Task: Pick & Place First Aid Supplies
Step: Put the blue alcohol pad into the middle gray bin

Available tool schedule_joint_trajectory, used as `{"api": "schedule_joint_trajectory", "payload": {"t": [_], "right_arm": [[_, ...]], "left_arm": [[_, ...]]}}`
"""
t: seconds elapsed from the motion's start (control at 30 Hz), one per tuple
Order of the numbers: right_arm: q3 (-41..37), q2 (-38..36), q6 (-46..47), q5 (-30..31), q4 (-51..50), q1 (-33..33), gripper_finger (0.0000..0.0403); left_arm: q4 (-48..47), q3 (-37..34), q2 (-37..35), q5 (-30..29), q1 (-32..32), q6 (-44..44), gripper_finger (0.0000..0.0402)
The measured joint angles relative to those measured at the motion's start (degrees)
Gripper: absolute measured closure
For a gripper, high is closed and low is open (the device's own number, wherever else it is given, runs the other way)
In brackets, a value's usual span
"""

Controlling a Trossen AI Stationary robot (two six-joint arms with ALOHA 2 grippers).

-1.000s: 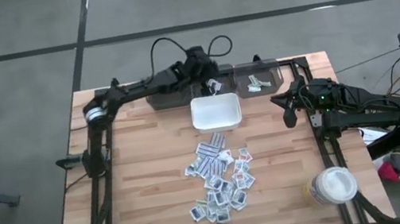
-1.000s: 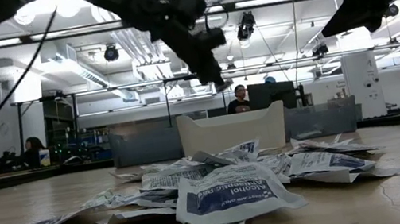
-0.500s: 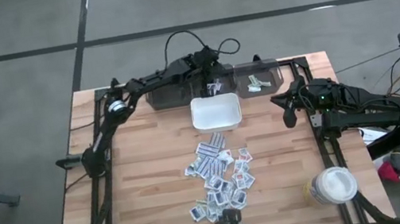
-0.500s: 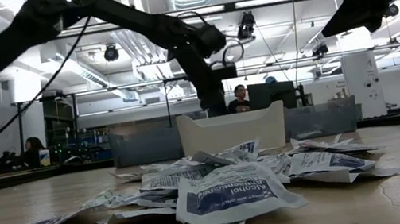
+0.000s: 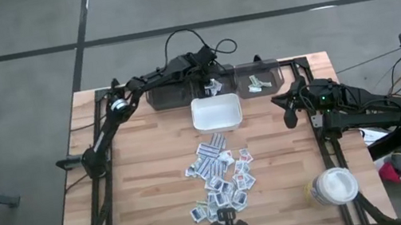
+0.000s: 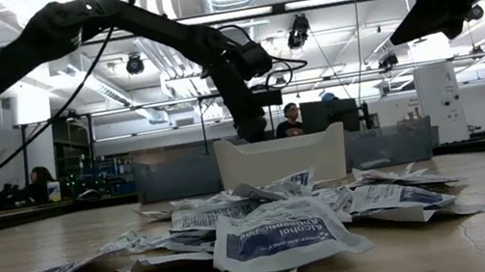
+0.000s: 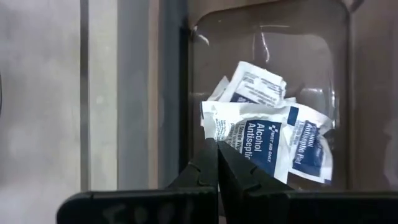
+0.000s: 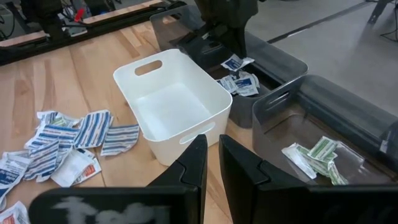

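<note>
My left gripper (image 5: 207, 81) is shut and reaches down into a dark bin (image 7: 267, 37) at the table's far edge, behind the white tray (image 5: 217, 114). Blue-printed packets (image 7: 292, 140) lie in that bin, and one alcohol-pad packet (image 7: 249, 134) is at my fingertips (image 7: 217, 144). Several first aid supplies (image 5: 219, 178) lie in a loose pile on the wood, nearer than the tray. My right gripper (image 8: 213, 142) hovers above the table's right side with a narrow gap and nothing between its fingers. My left gripper pinches the alcohol-pad packet by its edge (image 7: 222, 138) between the two fingertips. The fingers come from above, slanting steeply down into the bin. The packet hangs just above the other packets on the bin's floor.
A second dark bin (image 5: 260, 81) to the right holds greenish packets (image 8: 320, 155). Another dark bin (image 5: 170, 97) stands to the left. A white-lidded jar (image 5: 333, 187) sits near the right front corner. The table's left side is bare wood (image 5: 138, 179).
My left gripper has gone down behind the tray into the far bin and tipped to point more steeply downward, staying shut, and the packet has come down with it to just above the others.
</note>
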Motion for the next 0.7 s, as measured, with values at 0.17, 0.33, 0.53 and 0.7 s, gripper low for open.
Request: {"api": "schedule_joint_trajectory", "payload": {"t": [0.17, 0.33, 0.53, 0.7], "right_arm": [[0.00, 0.00, 0.00, 0.00, 0.00, 0.00, 0.0364], [0.00, -0.02, 0.00, 0.00, 0.00, 0.00, 0.0364], [-0.04, -0.07, -0.02, 0.00, 0.00, -0.02, 0.0364], [-0.04, -0.04, -0.02, -0.02, 0.00, 0.00, 0.0364]], "left_arm": [[0.00, -0.02, -0.07, 2.72, -0.04, -0.39, 0.0374], [-1.03, 0.36, -0.22, 1.03, -0.06, -0.72, 0.0321], [-9.39, 4.32, -3.45, -3.52, -1.50, -4.35, 0.0294], [-19.67, 5.24, -8.13, -3.30, -4.29, -14.91, 0.0293]]}}
